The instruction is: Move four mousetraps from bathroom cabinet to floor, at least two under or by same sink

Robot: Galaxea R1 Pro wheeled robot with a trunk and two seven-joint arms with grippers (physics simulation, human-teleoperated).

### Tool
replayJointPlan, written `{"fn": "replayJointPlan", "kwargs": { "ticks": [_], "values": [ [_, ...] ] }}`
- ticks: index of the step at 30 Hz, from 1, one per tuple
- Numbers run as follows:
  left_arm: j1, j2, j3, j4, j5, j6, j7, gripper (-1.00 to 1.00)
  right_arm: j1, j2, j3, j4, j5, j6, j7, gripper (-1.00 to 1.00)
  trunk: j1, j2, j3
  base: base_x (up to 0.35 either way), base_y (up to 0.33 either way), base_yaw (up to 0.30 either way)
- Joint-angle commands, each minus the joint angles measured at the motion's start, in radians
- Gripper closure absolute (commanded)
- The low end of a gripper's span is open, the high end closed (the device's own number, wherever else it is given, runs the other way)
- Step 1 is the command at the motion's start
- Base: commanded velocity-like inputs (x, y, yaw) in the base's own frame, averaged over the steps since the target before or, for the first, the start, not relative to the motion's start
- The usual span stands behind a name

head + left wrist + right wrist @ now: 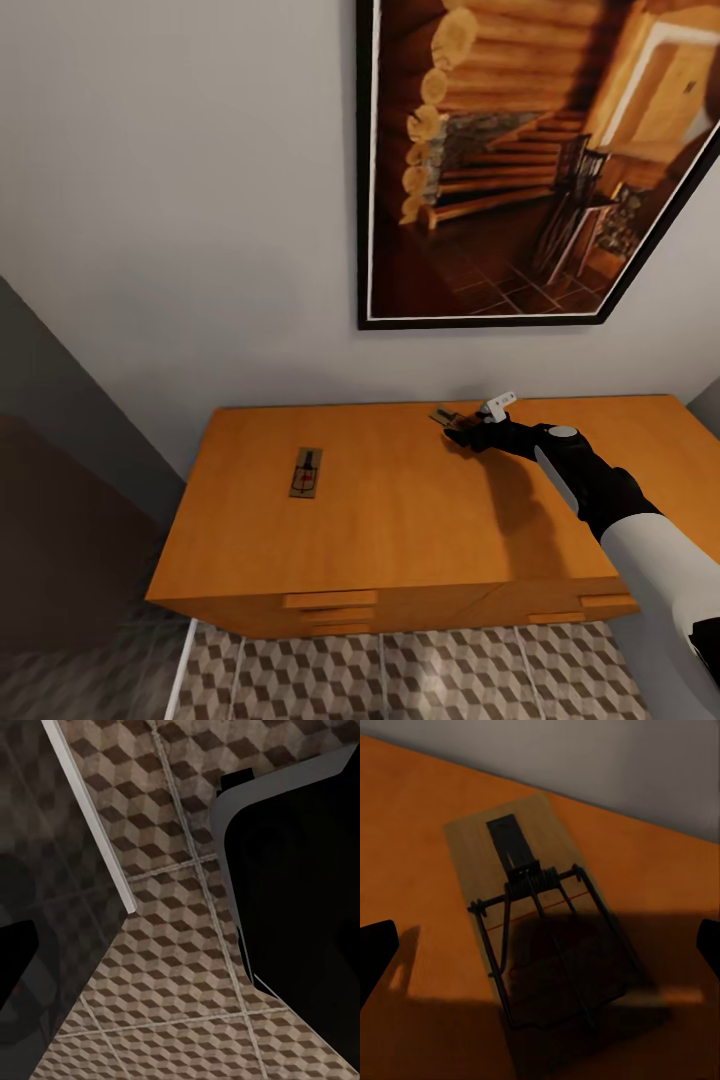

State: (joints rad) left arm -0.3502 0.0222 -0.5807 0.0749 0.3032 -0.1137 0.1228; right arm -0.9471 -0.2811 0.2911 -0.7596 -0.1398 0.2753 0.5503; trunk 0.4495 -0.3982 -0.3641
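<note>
Head camera looks down over the cabinet (400, 500); right wrist camera hangs close above its far mousetrap (536, 937); left wrist camera faces the floor (172, 967).

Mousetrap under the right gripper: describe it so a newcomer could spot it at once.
Find the orange cabinet below the framed picture. Two mousetraps lie on top; this mousetrap is by the back edge at the wall, at the right gripper, unlike the other mousetrap lying alone toward the left.
</note>
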Motion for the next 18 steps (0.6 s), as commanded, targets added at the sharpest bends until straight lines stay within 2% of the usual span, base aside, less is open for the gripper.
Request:
{"fn": "replayJointPlan", "kwargs": {
  "ticks": [1, 18],
  "values": [
    [-0.001, -0.001, -0.008, 0.003, 0.008, -0.006, 0.000, -1.00, -0.001, -0.001, 0.003, -0.001, -0.011, 0.008, -0.001, -1.00, 0.001, -0.002, -0.002, 0.000, 0.055, 0.000],
    [-0.001, -0.002, -0.008, 0.003, 0.008, -0.006, 0.000, -1.00, -0.001, -0.001, 0.003, -0.001, -0.011, 0.009, -0.001, -1.00, 0.001, -0.002, -0.002, 0.000, 0.008, 0.000]
  ]
}}
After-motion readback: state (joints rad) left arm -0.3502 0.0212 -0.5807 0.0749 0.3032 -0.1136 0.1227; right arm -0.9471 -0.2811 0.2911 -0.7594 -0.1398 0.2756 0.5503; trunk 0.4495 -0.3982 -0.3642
